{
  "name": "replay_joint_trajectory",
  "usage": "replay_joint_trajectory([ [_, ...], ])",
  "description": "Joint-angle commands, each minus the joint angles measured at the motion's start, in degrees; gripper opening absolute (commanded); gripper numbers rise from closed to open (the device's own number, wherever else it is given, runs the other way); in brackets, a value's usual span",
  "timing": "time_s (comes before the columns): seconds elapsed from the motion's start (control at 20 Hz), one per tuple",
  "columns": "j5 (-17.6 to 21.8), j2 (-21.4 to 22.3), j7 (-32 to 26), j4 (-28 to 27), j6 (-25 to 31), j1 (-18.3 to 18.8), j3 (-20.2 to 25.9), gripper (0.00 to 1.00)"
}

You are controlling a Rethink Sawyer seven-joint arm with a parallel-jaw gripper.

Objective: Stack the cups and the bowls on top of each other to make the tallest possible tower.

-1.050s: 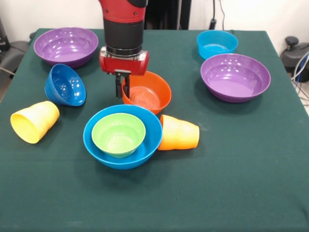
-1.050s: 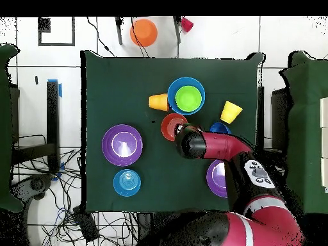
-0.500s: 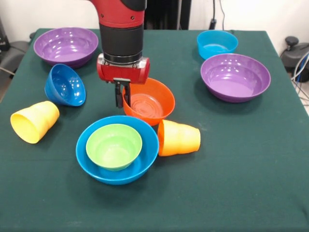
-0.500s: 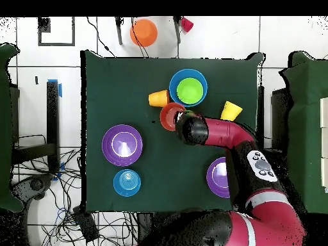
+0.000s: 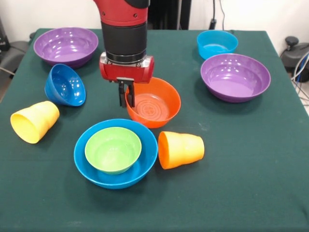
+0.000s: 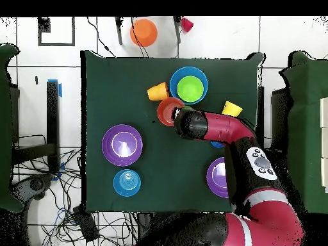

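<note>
My gripper (image 5: 125,99) is shut on the near-left rim of the orange bowl (image 5: 154,104), one finger inside and one outside. In front of it the green bowl (image 5: 113,150) sits nested in the large blue bowl (image 5: 146,159). The orange cup (image 5: 181,149) lies on its side to the right of that pair. At the left the yellow cup (image 5: 35,121) also lies on its side, near a tilted dark blue bowl (image 5: 65,84). No tower is in view. From overhead, the arm (image 6: 211,128) covers part of the orange bowl (image 6: 166,110).
Purple bowls stand at the far left (image 5: 66,46) and at the right (image 5: 235,76), with a cyan bowl (image 5: 217,43) behind the right one. Overhead, an orange round object (image 6: 143,31) and a small red one (image 6: 187,24) lie off the table.
The gripper has dragged the orange bowl nearer and to the right in the front view. That shoved the blue bowl with the green one leftward, and the orange cup nearer and rightward.
</note>
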State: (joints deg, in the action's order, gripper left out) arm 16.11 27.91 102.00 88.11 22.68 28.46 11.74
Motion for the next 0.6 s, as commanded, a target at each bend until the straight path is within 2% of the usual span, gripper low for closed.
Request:
replay_joint_trajectory([
  [0.05,-1.2,1.0,0.9,-3.4,7.8,-2.2,3.2,0.0],
  [0.6,-2.0,1.8,1.2,-3.2,9.8,-2.1,3.7,0.0],
])
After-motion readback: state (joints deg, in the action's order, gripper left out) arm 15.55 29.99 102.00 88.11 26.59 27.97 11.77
